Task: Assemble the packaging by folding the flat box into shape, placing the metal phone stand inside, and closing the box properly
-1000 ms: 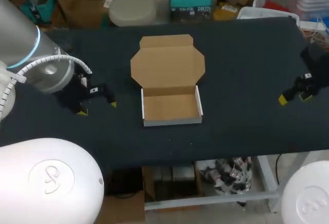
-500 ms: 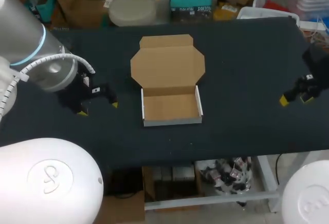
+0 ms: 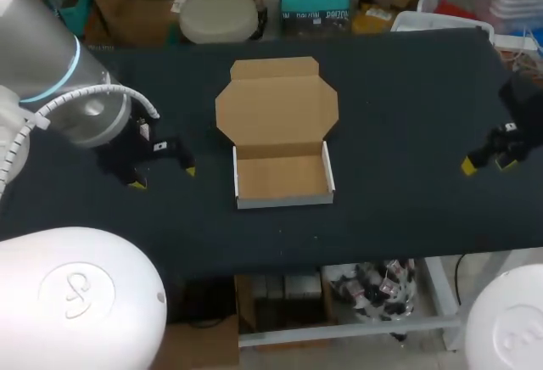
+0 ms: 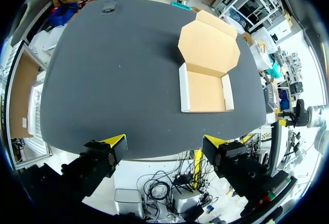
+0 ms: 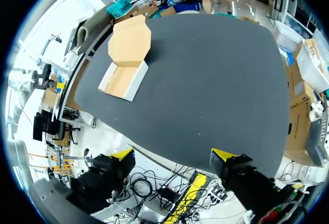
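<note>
The box (image 3: 282,175) lies lid-open on the worktop (image 3: 407,115), with the left claw (image 3: 163,178) and right claw (image 3: 486,165) open and empty either side.

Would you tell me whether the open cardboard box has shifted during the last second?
No. The cardboard box lies just as far from the table's near edge as before, its lid open flat.

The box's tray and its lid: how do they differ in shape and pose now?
The tray is rectangular with raised walls, white outside; the lid lies flat, with cut corners and a tuck flap at its far end. Both are brown cardboard, joined at one fold.
</note>
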